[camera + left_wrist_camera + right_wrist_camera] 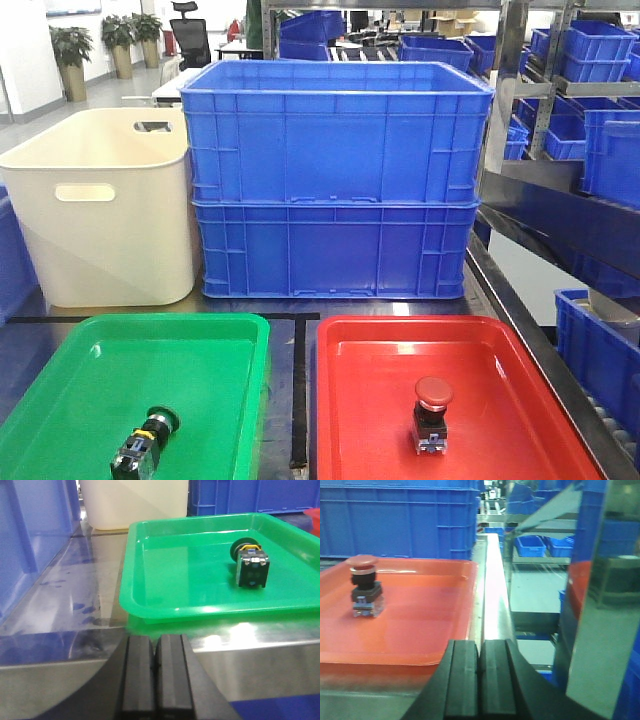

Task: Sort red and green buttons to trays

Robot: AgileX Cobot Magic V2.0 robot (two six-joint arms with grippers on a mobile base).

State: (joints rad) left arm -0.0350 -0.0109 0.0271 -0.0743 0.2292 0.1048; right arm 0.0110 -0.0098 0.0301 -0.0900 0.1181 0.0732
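At the left of the steel worktop (pixel 100 595), a glossy green tray (pixel 60 400) with a rounded rim is seen near the front edge. The green button (pixel 143 440) is laid on its side in the tray's front half, its long axis running front to back, green cap pointing toward the rear, dark square body nearest the front edge. The left gripper (pixel 155 675) is held low just off the worktop's front edge, its ribbed black jaws pressed together on nothing; the green button lies ahead of it and to its right, well apart.

To the right, a glossy red tray (pixel 360 400) is set beside the green one, a narrow gap between them. The red button (pixel 431 412) is stood upright in it, round mushroom cap on top of a dark body with a clear base. The right gripper (pixel 480 680) is likewise clamped empty, before the tray's front right corner, with the red button ahead and to its left. Both buttons are judged already sorted.
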